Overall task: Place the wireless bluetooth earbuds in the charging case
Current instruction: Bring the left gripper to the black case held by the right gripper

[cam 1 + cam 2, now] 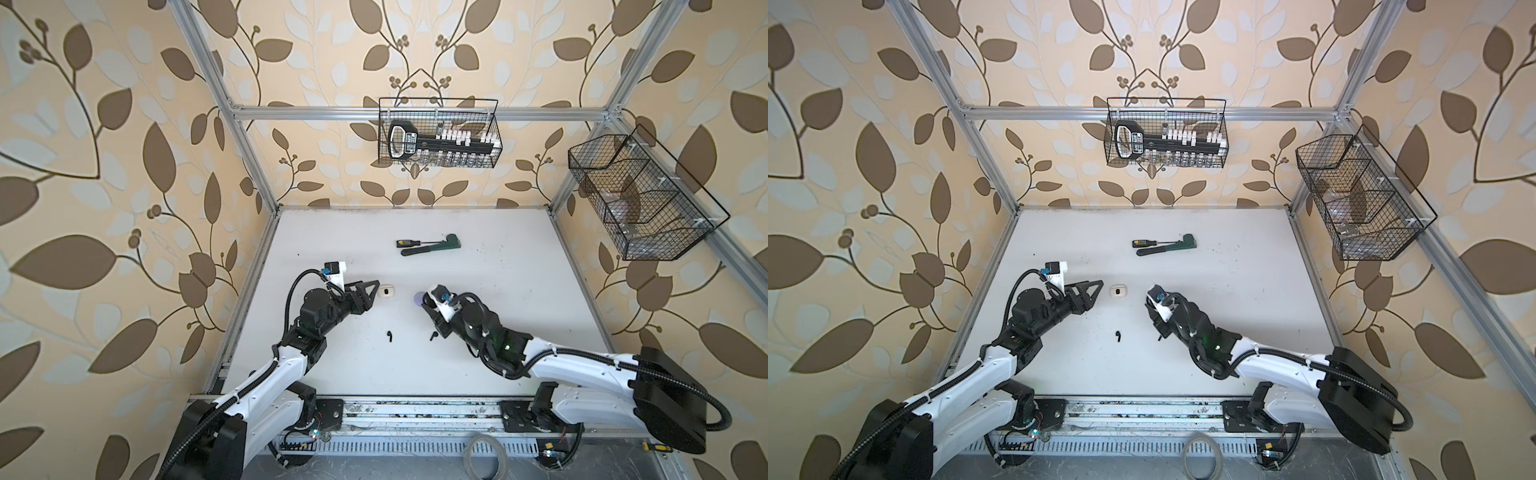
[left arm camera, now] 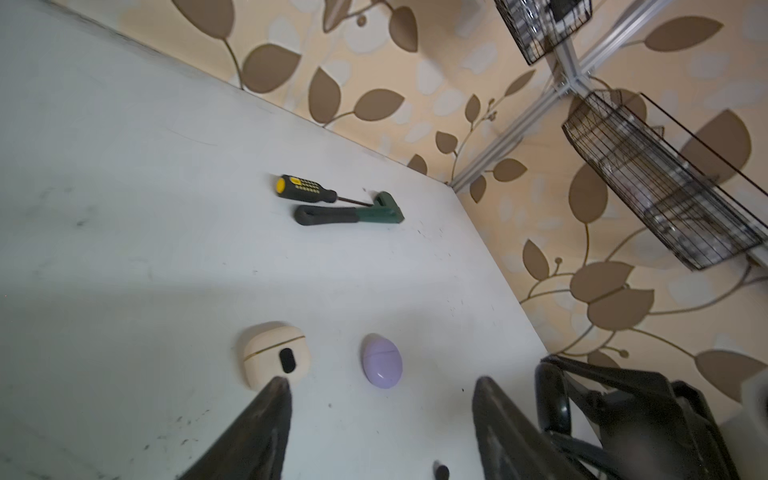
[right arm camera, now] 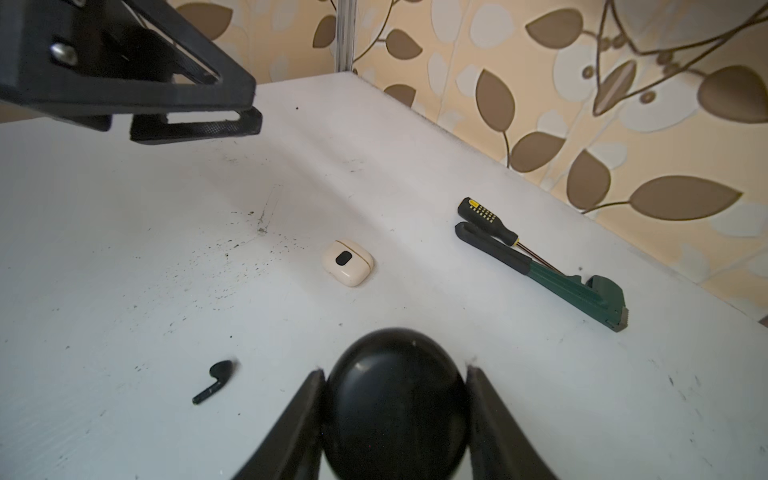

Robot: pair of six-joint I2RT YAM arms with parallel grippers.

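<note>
In both top views the left gripper hovers near the middle of the white worktop, jaws apart and empty. Just beside its tips lies a cream charging case, rounded plastic, lid shut. The right gripper sits well apart from it. In a top view a lavender charging case, egg-shaped, shows partly from behind that wrist. A tiny stemmed black earbud lies flat between the two arms, nearer the front edge than the cases. A second black earbud lies just beside the right gripper. A yellow-and-black screwdriver and a green pipe wrench lie touching near the far edge.

In the left wrist view the left gripper stands wide with nothing between its fingers. One tip overlaps the cream charging case. The lavender charging case, closed with a curved seam, lies just beyond the gap.

In the right wrist view the right gripper is clamped on a glossy black charging case, rounded and closed. The black earbud lies beside it on its side, and the cream charging case lies farther out.
</note>
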